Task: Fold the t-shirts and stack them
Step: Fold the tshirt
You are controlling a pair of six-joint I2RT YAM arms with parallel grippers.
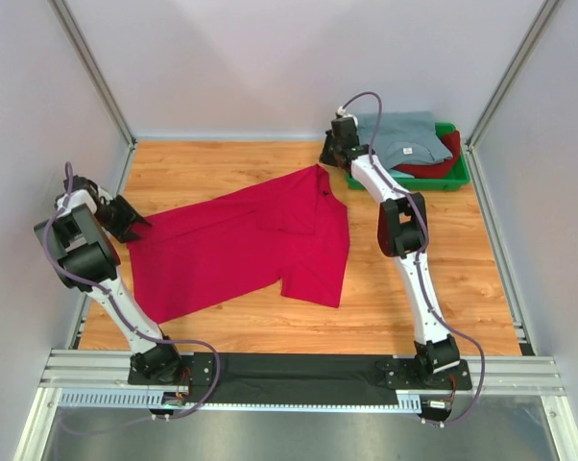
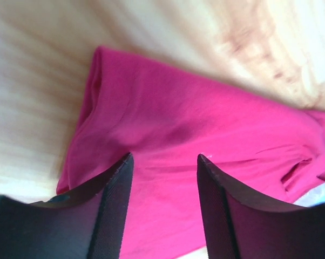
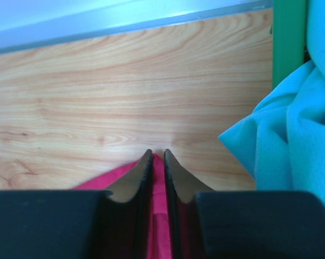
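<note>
The red shirt [image 1: 251,245] lies spread on the worktop [image 1: 462,269]. The left gripper [image 2: 165,159] stands wide over its left edge. The right gripper [image 3: 158,154] is opening at its far corner beside the tray [image 1: 414,183].

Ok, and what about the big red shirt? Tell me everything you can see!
The red t-shirt is bright crimson, soft-looking cloth, with no picture showing. It lies spread out and mostly flat on the wooden table, not folded yet, with a short sleeve pointing toward the near side. The right gripper is opening at its far corner, near the green tray. The left gripper is open over its left edge, which looks slightly rolled.
</note>
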